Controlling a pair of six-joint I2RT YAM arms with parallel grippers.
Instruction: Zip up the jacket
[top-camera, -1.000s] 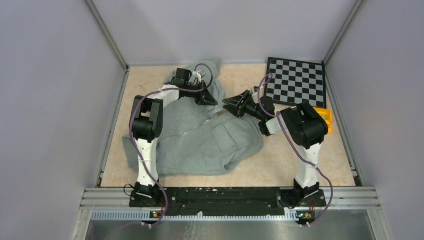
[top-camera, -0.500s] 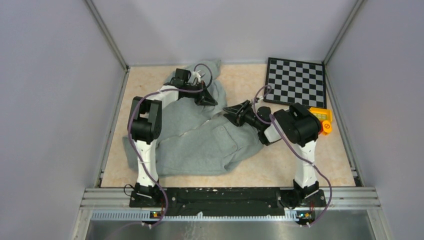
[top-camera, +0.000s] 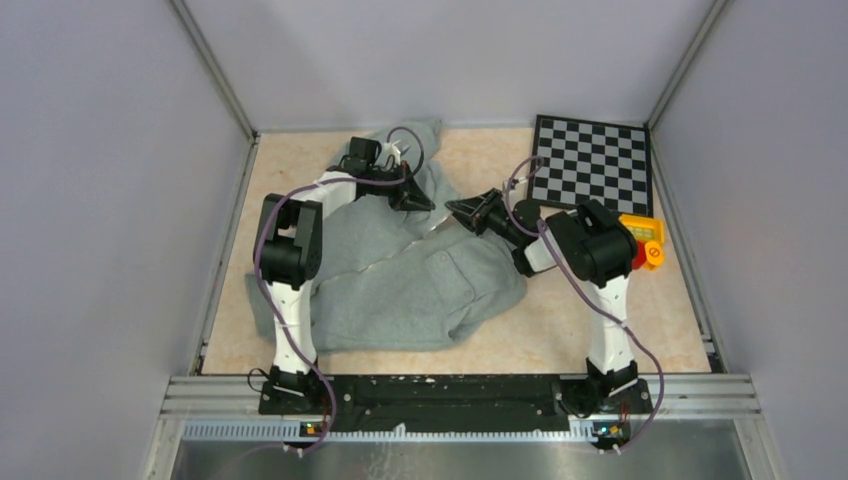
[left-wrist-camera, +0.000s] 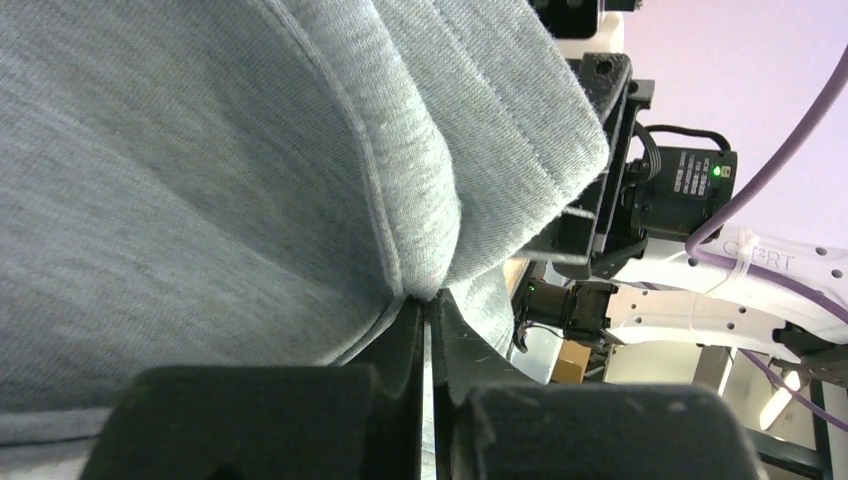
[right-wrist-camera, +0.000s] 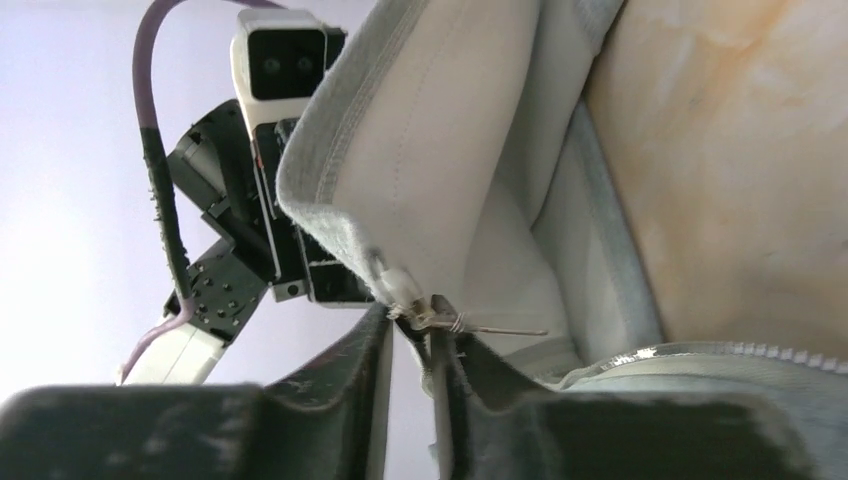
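Observation:
The light-grey jacket (top-camera: 400, 280) lies crumpled across the left and middle of the table, its upper part raised toward the back. My left gripper (top-camera: 416, 202) is shut on a fold of the jacket's edge, seen close in the left wrist view (left-wrist-camera: 427, 298) with the grey fleece (left-wrist-camera: 200, 180) filling the frame. My right gripper (top-camera: 457, 208) faces it from the right. In the right wrist view my right gripper (right-wrist-camera: 425, 325) pinches the metal zipper pull (right-wrist-camera: 440, 318) at the edge of the pale jacket lining (right-wrist-camera: 450, 150). The zipper teeth (right-wrist-camera: 720, 352) run off to the right.
A black-and-white checkerboard (top-camera: 592, 162) lies at the back right. A yellow and orange device (top-camera: 645, 240) sits behind the right arm's elbow. Grey walls enclose the beige table (top-camera: 560, 320) on three sides.
The right arm's elbow has shifted left; its gripper dipped toward the jacket, then came back up slightly. The left arm has stayed still.

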